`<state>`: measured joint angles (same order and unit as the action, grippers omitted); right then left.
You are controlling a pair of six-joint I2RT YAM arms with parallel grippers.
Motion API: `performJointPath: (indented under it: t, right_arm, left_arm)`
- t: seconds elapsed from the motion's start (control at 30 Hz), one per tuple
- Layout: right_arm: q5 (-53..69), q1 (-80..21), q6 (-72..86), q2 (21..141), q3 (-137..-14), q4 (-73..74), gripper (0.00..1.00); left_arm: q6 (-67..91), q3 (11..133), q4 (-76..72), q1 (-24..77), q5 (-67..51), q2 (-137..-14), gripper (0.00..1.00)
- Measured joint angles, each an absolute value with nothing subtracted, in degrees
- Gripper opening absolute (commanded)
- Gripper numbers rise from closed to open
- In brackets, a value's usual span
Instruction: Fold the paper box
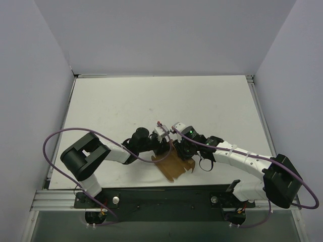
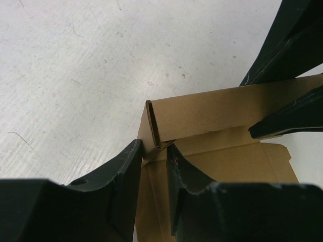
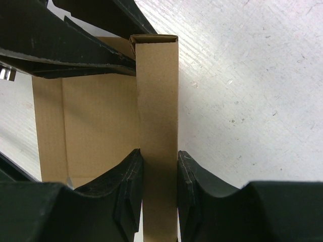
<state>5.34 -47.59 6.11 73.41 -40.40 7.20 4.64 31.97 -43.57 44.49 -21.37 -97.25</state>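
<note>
Lying on the surface (image 1: 151,101) toward its near edge, the paper box (image 1: 174,164) is held part-folded. Its rolled side wall (image 3: 157,101) is clamped by the right gripper (image 3: 159,166), the long axis running straight ahead from it; the far end is pinched crosswise by the left gripper (image 2: 154,154), still partly open and closing.

- White worktop (image 1: 126,101), faintly scuffed and speckled, fills the middle of the frame.
- Pale enclosure walls (image 1: 30,75) stand at left, back and right.
- Aluminium rail (image 1: 50,201) at lower left.
</note>
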Motion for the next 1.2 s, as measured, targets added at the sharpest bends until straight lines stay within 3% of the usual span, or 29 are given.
performJointPath:
  t: [0.43,0.83,1.2]
  right_arm:
    - [4.3,-47.2,6.7,73.4,-40.2,7.4,0.25]
    - [2.7,-47.2,7.6,73.4,-39.9,6.8,0.25]
    - [1.2,-46.7,8.0,73.4,-39.8,6.2,0.25]
  left_arm:
    - [5.4,31.9,-48.4,46.2,-17.6,-99.4,0.33]
    - [9.7,31.9,-55.4,46.5,-15.6,-103.2,0.07]
    - [11.3,33.8,-52.7,48.7,-8.2,-103.4,0.05]
